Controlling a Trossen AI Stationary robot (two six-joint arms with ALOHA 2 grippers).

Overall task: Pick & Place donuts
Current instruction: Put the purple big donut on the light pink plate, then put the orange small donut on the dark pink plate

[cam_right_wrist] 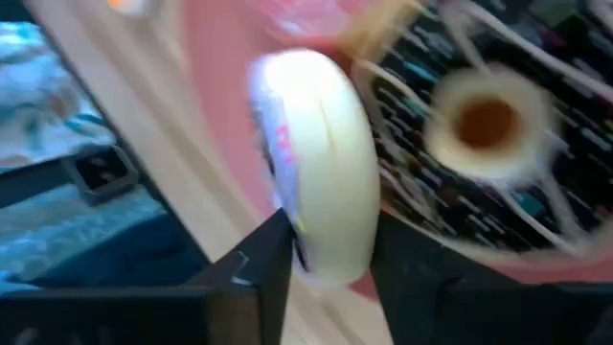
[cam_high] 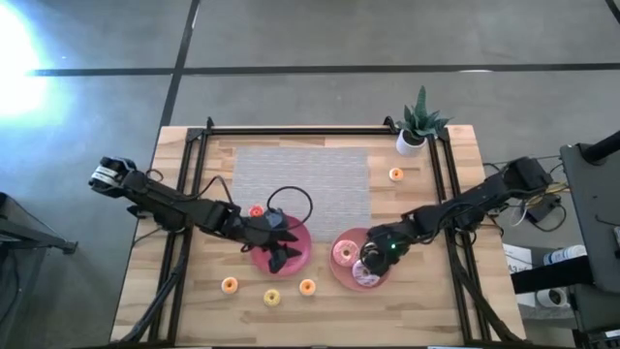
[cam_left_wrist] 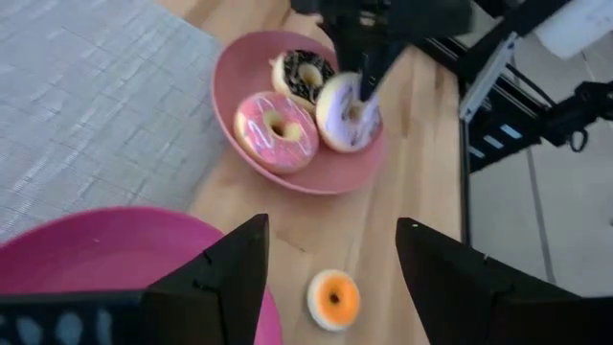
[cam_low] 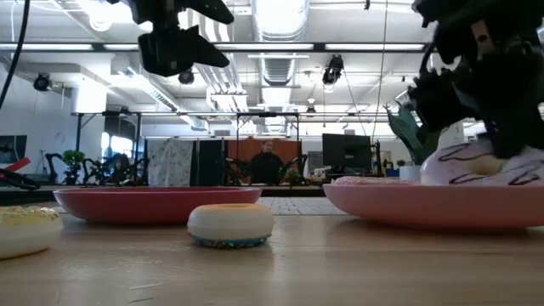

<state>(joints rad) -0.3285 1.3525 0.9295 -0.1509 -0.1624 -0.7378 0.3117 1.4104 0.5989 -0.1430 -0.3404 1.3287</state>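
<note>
From above, the left gripper (cam_high: 276, 244) hovers over the left pink plate (cam_high: 302, 254) on the wooden slat worktop (cam_high: 436, 301), and the right gripper (cam_high: 373, 260) sits on the right plate (cam_high: 339, 271); three small round donuts (cam_high: 272, 298) lie in front. In the left wrist view its dark fingers (cam_left_wrist: 220, 278) stand apart, empty, above an orange ring (cam_left_wrist: 334, 298). In the right wrist view the fingers clamp a smooth white donut (cam_right_wrist: 321, 206) on edge, beside a chocolate one (cam_right_wrist: 488, 125).
</note>
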